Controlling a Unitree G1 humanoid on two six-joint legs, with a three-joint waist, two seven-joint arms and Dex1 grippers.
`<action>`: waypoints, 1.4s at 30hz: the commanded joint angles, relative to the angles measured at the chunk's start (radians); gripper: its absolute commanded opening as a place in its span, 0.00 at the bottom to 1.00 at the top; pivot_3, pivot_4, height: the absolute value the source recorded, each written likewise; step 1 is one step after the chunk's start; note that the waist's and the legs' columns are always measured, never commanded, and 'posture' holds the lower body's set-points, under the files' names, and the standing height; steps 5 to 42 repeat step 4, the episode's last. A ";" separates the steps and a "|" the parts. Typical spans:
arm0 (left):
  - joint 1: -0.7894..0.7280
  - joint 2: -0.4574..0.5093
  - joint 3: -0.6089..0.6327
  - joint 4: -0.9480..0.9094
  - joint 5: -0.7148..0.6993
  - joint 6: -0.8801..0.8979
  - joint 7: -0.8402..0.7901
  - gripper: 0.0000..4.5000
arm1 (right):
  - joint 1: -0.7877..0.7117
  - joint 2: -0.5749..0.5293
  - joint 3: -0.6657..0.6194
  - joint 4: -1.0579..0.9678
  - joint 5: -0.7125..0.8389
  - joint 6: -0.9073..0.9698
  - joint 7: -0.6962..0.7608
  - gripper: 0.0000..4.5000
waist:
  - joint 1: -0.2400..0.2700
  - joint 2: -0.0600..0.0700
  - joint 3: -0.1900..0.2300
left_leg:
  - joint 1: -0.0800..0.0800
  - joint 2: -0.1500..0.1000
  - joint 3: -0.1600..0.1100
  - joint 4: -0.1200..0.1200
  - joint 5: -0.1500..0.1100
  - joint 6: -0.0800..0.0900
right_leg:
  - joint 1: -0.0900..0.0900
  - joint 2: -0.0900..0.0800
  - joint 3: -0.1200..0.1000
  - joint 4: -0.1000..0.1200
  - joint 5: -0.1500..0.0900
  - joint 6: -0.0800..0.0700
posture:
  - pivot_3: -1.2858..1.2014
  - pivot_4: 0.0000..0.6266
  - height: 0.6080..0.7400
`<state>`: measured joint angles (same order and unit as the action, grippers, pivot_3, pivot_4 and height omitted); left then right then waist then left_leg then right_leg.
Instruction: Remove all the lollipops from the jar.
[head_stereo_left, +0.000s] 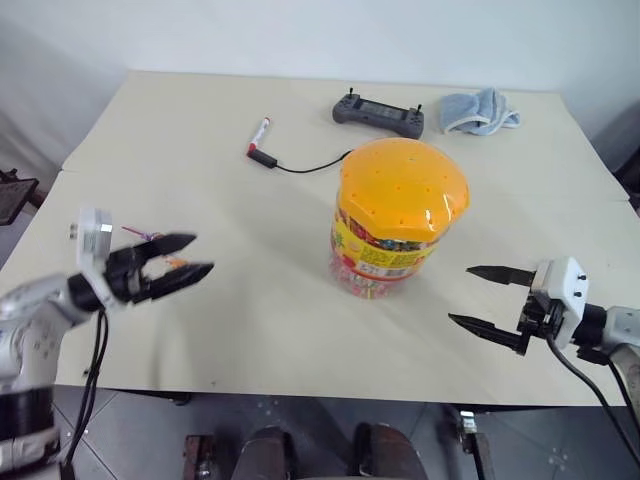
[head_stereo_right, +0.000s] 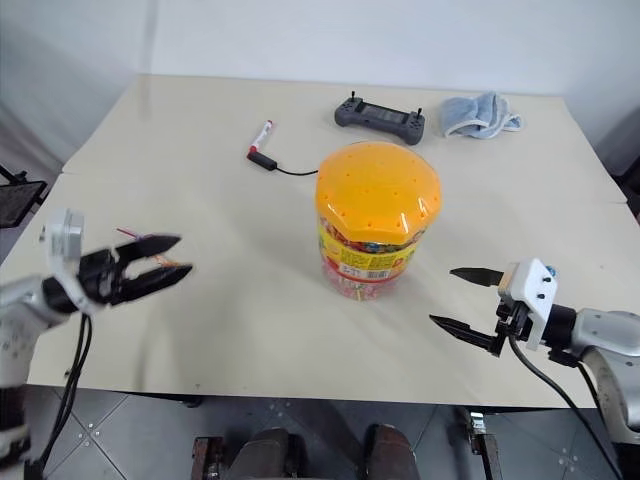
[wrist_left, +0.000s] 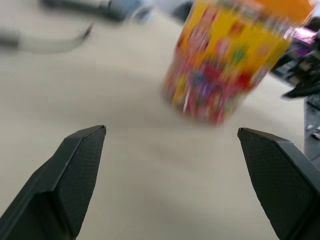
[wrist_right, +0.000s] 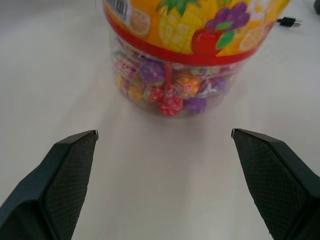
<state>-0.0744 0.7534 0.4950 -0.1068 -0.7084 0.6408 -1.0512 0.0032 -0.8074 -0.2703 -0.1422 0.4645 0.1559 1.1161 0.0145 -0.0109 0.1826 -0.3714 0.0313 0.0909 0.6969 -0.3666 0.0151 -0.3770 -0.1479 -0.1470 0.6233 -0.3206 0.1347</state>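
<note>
The jar (head_stereo_left: 398, 220) stands upright near the middle of the worktop (head_stereo_left: 250, 320), its orange dotted lid on and its yellow label facing the robot. Through the clear wall below the label, wrapped lollipops (wrist_right: 170, 95) show packed at the bottom of the jar.

The left gripper (head_stereo_left: 182, 262) hovers to the left of the jar, well apart from it, fingers spread wide and holding nothing. Thin pink and orange sticks (head_stereo_left: 150, 236) lie on the worktop just behind it; what they belong to cannot be told.

The right gripper (head_stereo_left: 482, 298) hovers to the right of the jar, pointing at it, fingers also wide apart and empty.

Behind the jar lie a marker (head_stereo_left: 259, 134), a black cable (head_stereo_left: 310, 165), a controller (head_stereo_left: 378, 113) and a blue cloth (head_stereo_left: 480, 110).
</note>
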 joint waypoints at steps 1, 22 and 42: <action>0.036 -0.001 0.089 -0.110 -0.050 -0.018 0.046 1.00 | -0.046 0.032 0.019 0.050 -0.034 -0.036 -0.040 0.99 | 0.010 0.000 0.000 | 0.000 0.000 0.000 0.000 0.000 0.000 | 0.000 0.000 0.000 0.000 0.000 0.000 | 0.52 0.24 1.00; 0.078 -0.027 0.120 -0.173 -0.072 -0.064 0.041 1.00 | -0.068 0.071 0.039 0.070 -0.060 -0.045 -0.085 0.99 | 0.014 0.001 0.000 | 0.000 0.000 -0.001 0.003 0.000 0.000 | 0.002 -0.001 0.002 0.001 0.000 0.000 | 0.52 0.24 1.00; 0.078 -0.027 0.120 -0.173 -0.072 -0.064 0.041 1.00 | -0.068 0.071 0.039 0.070 -0.060 -0.045 -0.085 0.99 | 0.014 0.001 0.000 | 0.000 0.000 -0.001 0.003 0.000 0.000 | 0.002 -0.001 0.002 0.001 0.000 0.000 | 0.52 0.24 1.00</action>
